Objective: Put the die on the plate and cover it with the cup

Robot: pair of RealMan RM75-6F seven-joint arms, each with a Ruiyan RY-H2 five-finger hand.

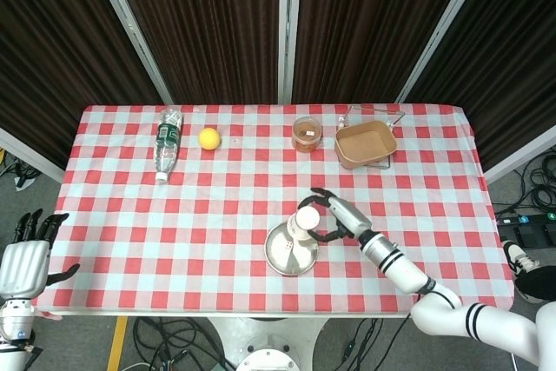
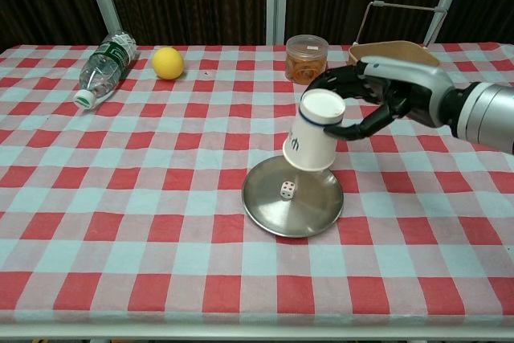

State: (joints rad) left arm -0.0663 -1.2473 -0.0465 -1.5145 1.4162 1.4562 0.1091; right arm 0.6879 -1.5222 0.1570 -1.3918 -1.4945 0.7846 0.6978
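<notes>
On the desk (image 2: 120, 198) we are watching the right hand (image 2: 384, 95) holding the cup (image 2: 313, 131) upside down and tilted, above the plate (image 2: 309, 210). The left hand (image 1: 28, 260) is hanging off the desk's edge (fingers apart, holding nothing). The die (image 2: 287, 190) is sitting on the plate.

White die (image 2: 287, 190) with dark pips, resting near the centre of a round, shiny metal plate (image 2: 273, 216). White paper cup (image 2: 312, 132), upside down and tilted, raised above the plate's far edge, just beyond the die.
</notes>
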